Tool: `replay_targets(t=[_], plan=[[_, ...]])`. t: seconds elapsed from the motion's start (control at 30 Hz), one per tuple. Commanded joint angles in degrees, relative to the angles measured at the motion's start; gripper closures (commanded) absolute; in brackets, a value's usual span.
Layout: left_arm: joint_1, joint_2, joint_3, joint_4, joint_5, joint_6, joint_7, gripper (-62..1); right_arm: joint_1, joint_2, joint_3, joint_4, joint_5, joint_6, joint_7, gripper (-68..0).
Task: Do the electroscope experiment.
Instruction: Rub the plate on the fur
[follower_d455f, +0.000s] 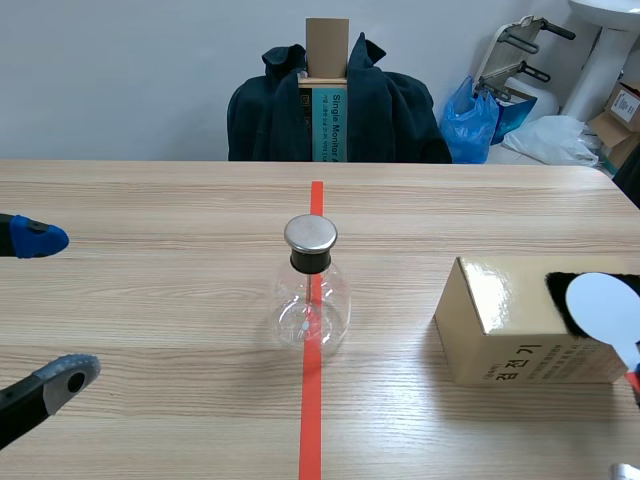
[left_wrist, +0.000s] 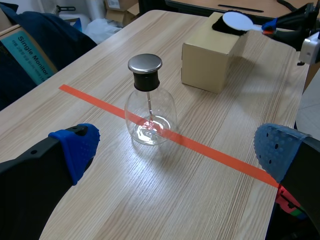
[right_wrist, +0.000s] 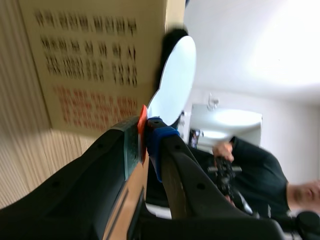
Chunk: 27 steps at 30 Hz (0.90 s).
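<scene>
The electroscope, a clear glass flask (follower_d455f: 312, 310) with a round metal cap (follower_d455f: 310, 233), stands on the red tape line at the table's middle, also shown as the flask (left_wrist: 150, 117) ahead of my open left gripper (left_wrist: 177, 150). In the scene view that left gripper (follower_d455f: 55, 305) waits at the left, well apart from the flask. My right gripper (right_wrist: 145, 132) is shut on the white handle of a white disc paddle (right_wrist: 175, 80). The disc (follower_d455f: 603, 305) lies against a black fuzzy cloth (follower_d455f: 560, 300) on top of a cardboard box (follower_d455f: 500, 320).
Beyond the table's far edge a chair draped with a dark jacket (follower_d455f: 390, 110) holds an upright carton (follower_d455f: 327, 90). A blue bag (follower_d455f: 470, 120) and boxes sit at the back right. A person in dark clothes (right_wrist: 255, 170) shows behind the right gripper.
</scene>
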Motion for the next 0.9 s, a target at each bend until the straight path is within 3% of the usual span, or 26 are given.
replay_targets(t=[0.0, 0.07, 0.2, 0.23, 0.3, 0.37, 0.53, 0.67, 0.8, 0.87], plan=[[-0.2, 0.4, -0.5, 0.3, -0.4, -0.1, -0.8, -62.3, 0.4, 0.6, 0.5, 0.2, 1.0, -0.4, -5.5, -0.8], [-0.2, 0.4, -0.5, 0.3, -0.4, -0.1, -0.8, -62.3, 0.3, 0.8, 1.3, 0.2, 1.0, -0.4, -7.3, -0.8], [-0.2, 0.4, -0.5, 0.3, -0.4, -0.1, -0.8, -62.3, 0.1, 0.4, 0.7, 0.2, -1.0, -0.2, 1.7, -0.8], [-0.2, 0.4, -0.5, 0.3, -0.4, -0.1, -0.8, -62.3, 0.2, 0.2, 0.6, 0.2, -0.9, -0.9, 1.4, -0.8], [-0.2, 0.4, -0.5, 0.3, -0.4, -0.1, -0.8, -62.3, 0.4, -0.1, 0.8, 0.2, -0.6, -2.2, -4.4, -0.8], [-0.2, 0.4, -0.5, 0.3, -0.4, -0.1, -0.8, -62.3, 0.3, 0.0, 1.6, 0.2, -0.7, -1.8, -7.7, -0.8], [-0.2, 0.4, -0.5, 0.3, -0.4, -0.1, -0.8, -62.3, 0.4, -0.7, 1.6, 0.2, -3.3, -1.0, 0.6, -0.8], [-0.2, 0.4, -0.5, 0.3, -0.4, -0.1, -0.8, -62.3, 0.3, -1.0, 2.2, 0.2, -3.3, -1.2, -8.4, -0.8], [-0.2, 0.4, -0.5, 0.3, -0.4, -0.1, -0.8, -62.3, 0.3, -1.1, 2.2, 0.2, -5.4, -0.6, 1.0, -0.8], [-0.2, 0.4, -0.5, 0.3, -0.4, -0.1, -0.8, -62.3, 0.4, -1.7, 2.0, 0.2, -5.3, -1.1, 0.7, -0.8]])
